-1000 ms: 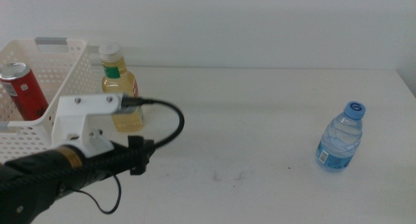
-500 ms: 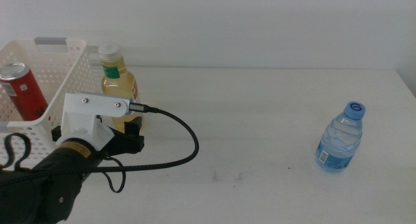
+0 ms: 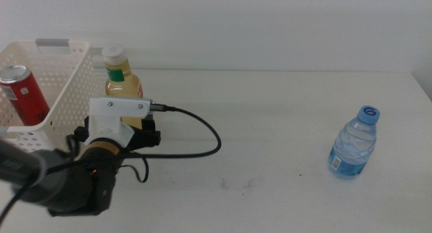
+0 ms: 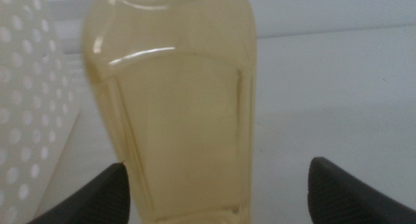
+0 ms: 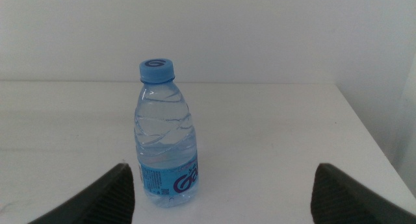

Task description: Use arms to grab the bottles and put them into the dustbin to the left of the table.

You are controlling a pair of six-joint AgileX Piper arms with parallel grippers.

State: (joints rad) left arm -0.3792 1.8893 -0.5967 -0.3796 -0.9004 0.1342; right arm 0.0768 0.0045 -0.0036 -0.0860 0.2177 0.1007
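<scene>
A clear bottle of yellow liquid (image 3: 125, 84) with a white cap stands upright on the table (image 3: 270, 125), right beside the dustbin (image 3: 64, 78). My left arm's white wrist housing (image 3: 118, 115) sits just in front of it. In the left wrist view the yellow bottle (image 4: 175, 107) fills the picture between the jaws of my open left gripper (image 4: 218, 178), closer to one jaw. A slim red can (image 3: 20, 91) stands inside the dustbin. The small water bottle (image 3: 354, 142) with a blue cap stands at the far right. My right gripper (image 5: 224, 185) is open, with the water bottle (image 5: 166, 136) ahead of it.
The dustbin's perforated wall (image 4: 32, 100) lies close beside the yellow bottle. The left arm's black cable (image 3: 196, 145) loops over the table to the right of the housing. The table's right edge (image 3: 422, 91) is near the water bottle.
The left arm has swung in from the lower left and moved forward to the yellow bottle; its housing now sits directly in front of it. Both bottles and the can have not moved.
</scene>
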